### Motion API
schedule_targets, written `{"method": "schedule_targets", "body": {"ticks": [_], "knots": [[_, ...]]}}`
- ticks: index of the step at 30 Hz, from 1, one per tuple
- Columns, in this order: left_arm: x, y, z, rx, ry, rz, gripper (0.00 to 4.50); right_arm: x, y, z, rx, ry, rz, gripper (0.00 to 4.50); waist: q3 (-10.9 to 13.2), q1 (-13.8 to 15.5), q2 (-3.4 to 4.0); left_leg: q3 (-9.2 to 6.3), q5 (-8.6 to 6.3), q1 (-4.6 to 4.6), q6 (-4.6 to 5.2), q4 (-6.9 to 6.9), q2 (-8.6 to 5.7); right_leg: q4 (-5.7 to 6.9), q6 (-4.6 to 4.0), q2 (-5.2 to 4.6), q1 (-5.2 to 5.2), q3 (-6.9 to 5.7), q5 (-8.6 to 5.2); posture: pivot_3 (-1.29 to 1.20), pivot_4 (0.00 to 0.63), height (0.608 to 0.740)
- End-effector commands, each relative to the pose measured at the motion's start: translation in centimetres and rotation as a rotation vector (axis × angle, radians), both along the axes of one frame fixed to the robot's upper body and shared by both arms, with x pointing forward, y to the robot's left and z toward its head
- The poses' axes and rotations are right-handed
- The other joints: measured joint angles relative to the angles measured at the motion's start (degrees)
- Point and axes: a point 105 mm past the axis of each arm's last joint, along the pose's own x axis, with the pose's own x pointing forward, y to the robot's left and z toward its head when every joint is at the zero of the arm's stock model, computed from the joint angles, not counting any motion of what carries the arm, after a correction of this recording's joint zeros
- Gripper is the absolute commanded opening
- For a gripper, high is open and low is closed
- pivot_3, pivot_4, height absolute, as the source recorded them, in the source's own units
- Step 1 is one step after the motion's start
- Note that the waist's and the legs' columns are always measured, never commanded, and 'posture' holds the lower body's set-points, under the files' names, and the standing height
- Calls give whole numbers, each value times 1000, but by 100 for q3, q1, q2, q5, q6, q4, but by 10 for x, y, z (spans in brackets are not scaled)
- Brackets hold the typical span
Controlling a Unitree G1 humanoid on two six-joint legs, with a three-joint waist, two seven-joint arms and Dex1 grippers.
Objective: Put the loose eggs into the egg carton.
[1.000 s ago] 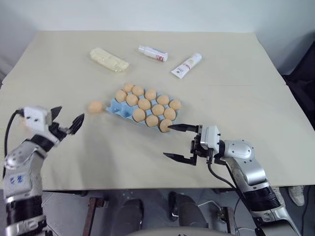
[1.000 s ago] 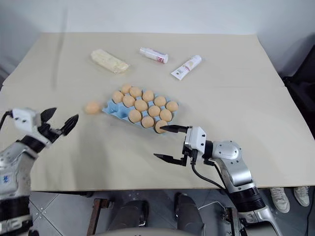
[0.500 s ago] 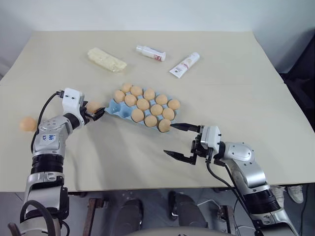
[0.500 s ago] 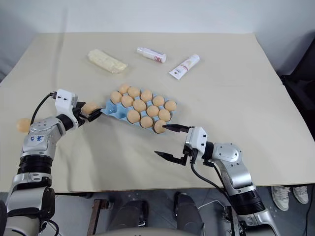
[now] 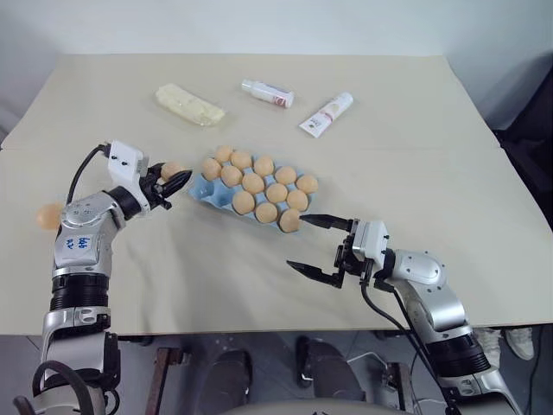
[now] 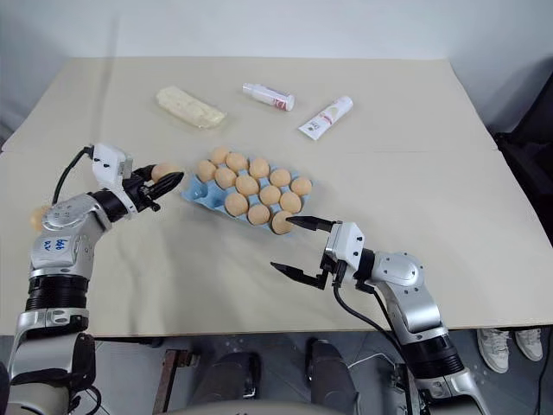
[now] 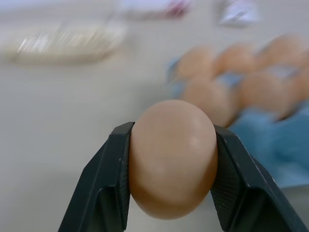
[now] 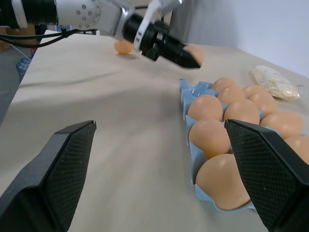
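Behind left gripper [image 5: 173, 179], egg [image 7: 173, 157] half hidden

Egg [image 7: 173, 157] clamped between black fingers [image 7: 108, 186]; blurred egg carton [image 7: 270, 150] beyond.

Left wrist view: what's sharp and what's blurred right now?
Left wrist view: the held egg and the left pincer fingers are sharp; the egg carton, its eggs and the wrapped block behind are smeared. Left eye view: even light, soft shadows, no glare.
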Motion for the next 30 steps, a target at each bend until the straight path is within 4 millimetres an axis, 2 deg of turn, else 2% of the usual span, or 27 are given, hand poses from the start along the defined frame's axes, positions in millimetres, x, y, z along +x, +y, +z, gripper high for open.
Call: {"method": "schedule_targets", "body": {"ticks": [1, 5, 10, 13, 18, 19, 25, 30], "knots": [[-16, -46, 5, 75, -38, -235, 1991, -2, 0, 9, 4, -53, -2, 4500, 0, 12, 0, -1, 0, 0, 0, 0, -1, 0, 0, 0, 1, 0, 0, 0, 150, 740], [-17, -62, -11, 135, -1, -309, 1991, -2, -1, 11, 7, -61, -18, 4500, 0, 5, 0, 1, 1, 1, 3, 6, -3, 2, 1, 1, 4, 3, 0, 0, 150, 740], [-7, -62, -20, 144, 16, -286, 1991, -3, -2, 11, 11, -65, -31, 4500, 0, 0, 0, 6, 3, 5, 1, 8, 1, 19, -2, 9, -1, 5, -1, 0, 150, 740], [-2, -58, -17, 123, 7, -263, 2709, -4, -1, 11, 13, -65, -34, 4500, 0, 8, 0, 4, 3, 4, 3, 27, -1, 33, -2, 7, 1, 5, -1, 0, 150, 740], [-13, -55, -12, 122, -23, -291, 4334, -4, -1, 11, 16, -64, -31, 4500, 0, -8, 0, 5, 2, 4, 10, 47, -5, 43, 4, 1, 5, 12, 2, 0, 150, 740], [-16, -50, -11, 134, -33, -282, 4477, -4, 0, 11, 17, -63, -29, 4500, 0, -14, 0, 5, 2, 4, 9, 47, -4, 44, 4, 2, 4, 13, 2, 0, 150, 740], [-41, -16, 4, 128, -112, -221, 4477, -4, 2, 9, 12, -55, -2, 4500, 1, -30, 1, 1, 0, 4, 3, 44, 6, 46, -4, 2, -1, 14, -2, 0, 150, 740], [-72, 58, 0, 107, -117, 45, 4477, -3, 4, 9, 7, -51, 31, 4500, 1, -108, 2, -1, -2, 6, 5, 35, 6, 37, -8, -4, 1, 16, -4, 0, 150, 740]]}}
